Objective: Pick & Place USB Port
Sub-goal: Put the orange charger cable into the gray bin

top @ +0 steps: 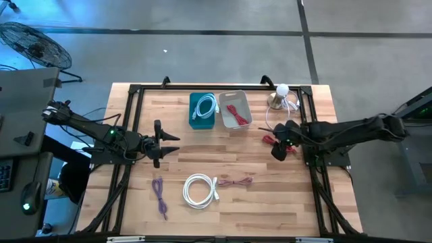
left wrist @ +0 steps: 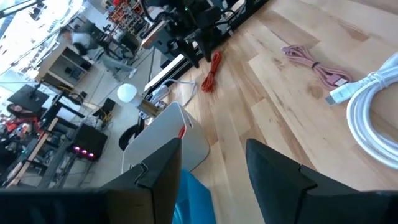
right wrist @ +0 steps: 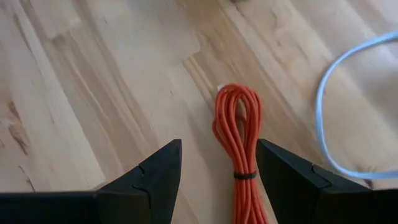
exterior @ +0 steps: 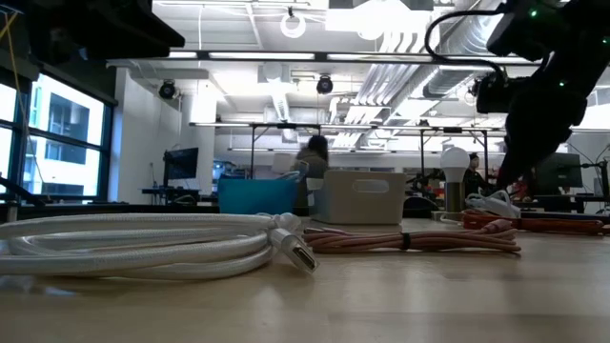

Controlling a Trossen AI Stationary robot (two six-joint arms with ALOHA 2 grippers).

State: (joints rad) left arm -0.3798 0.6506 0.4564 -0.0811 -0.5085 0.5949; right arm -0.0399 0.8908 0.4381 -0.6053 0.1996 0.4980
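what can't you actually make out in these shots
- Red cable: right wrist view, its lower end runs off the frame edge between the open right end effector; connectors unseen.
- Blue bin and white bin: low view, walls hide the contents.
- Purple cable: high view, too small to read its plugs.
- Person: low view, distant, partly hidden behind the bins.

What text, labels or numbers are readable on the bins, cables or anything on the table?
None readable.
Blue bin: no label visible.
White bin: no label visible.
White cable, pink cable, purple cable, red cable: no markings visible.
Background room in the low view: any signs are too small and blurred to read.
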